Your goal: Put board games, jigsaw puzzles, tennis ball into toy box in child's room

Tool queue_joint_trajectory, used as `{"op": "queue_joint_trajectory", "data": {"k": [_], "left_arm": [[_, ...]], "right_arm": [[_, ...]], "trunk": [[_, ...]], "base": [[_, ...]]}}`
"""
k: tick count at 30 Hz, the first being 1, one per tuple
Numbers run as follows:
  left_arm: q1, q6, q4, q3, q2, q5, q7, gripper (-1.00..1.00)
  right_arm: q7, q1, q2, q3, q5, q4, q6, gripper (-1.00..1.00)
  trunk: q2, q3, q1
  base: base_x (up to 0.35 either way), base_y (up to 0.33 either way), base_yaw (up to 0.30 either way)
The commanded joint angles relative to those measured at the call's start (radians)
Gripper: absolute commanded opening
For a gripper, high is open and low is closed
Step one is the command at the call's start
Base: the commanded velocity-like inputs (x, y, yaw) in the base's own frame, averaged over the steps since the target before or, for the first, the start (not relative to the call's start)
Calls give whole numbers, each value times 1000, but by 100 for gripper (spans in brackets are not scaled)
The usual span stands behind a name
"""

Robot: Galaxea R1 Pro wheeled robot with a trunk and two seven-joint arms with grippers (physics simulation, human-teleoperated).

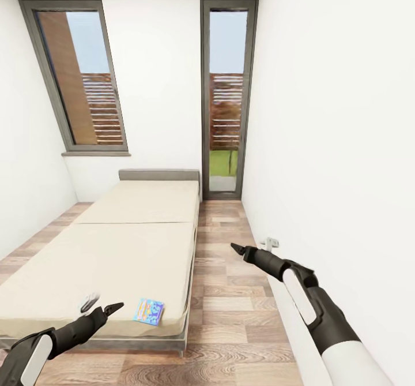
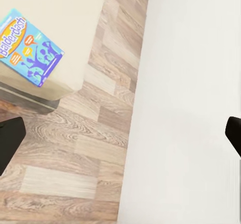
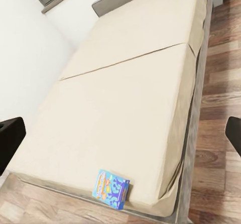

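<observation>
A small blue board game (image 1: 148, 310) lies flat on the bed (image 1: 115, 242), near the foot corner on the floor side. It also appears as the blue board game (image 2: 30, 46) and the blue board game (image 3: 111, 189) in the wrist views. My left gripper (image 1: 113, 307) hovers just left of it over the mattress edge, open, with one black fingertip (image 2: 10, 139) at each side of its wrist view. My right gripper (image 1: 235, 248) hangs open over the wood floor beside the bed, holding nothing, both fingertips (image 3: 10, 142) showing. The table and toy box are out of view.
A strip of wood-plank floor (image 1: 225, 293) runs between the bed and the white right wall (image 1: 334, 143). A small pale part of my right wrist shows low against that wall. A window (image 1: 80, 80) and a tall glass door (image 1: 227, 97) close the far end.
</observation>
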Motion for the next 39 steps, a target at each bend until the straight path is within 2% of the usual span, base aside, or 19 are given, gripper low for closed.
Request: {"op": "queue_joint_trajectory", "data": {"k": [1, 6, 11, 18, 23, 33, 36, 39], "left_arm": [[-1, 6, 0, 2, 0, 3, -4, 100], [-1, 3, 2, 3, -1, 3, -9, 100], [-1, -3, 4, 3, -3, 4, -9, 100], [-1, -31, 46, 2, -10, 5, -6, 100], [-1, -69, 86, 1, -9, 6, -6, 100], [-36, -87, 110, 3, -5, 18, -9, 100], [-46, -88, 115, 4, -7, 25, -9, 100], [-51, -89, 117, 4, -7, 33, -10, 100]], "right_arm": [[0, -1, -1, -1, -17, -11, 14, 100], [-6, 10, 2, -7, -59, -42, 54, 100], [-3, 20, -4, -13, -74, -36, 68, 100], [-2, 25, -5, -17, -80, -44, 78, 100], [-2, 27, -5, -15, -81, -88, 88, 100], [-10, 55, 4, -14, -77, -197, 207, 100], [-29, 58, 9, -13, -73, -213, 232, 100], [-78, 59, 12, -13, -75, -222, 245, 100]], "trunk": [[-9, -5, 4], [-44, -20, 23], [-79, -36, 43], [-128, -58, 69], [-163, -74, 89], [-233, -105, 127], [-254, -114, 138], [-275, -124, 150]], "base": [[0, 0, 0], [0, 0, 0], [0, 0, 0], [0, 0, 0], [0, 0, 0], [0, 0, 0], [0, 0, 0], [0, 0, 0]]}}
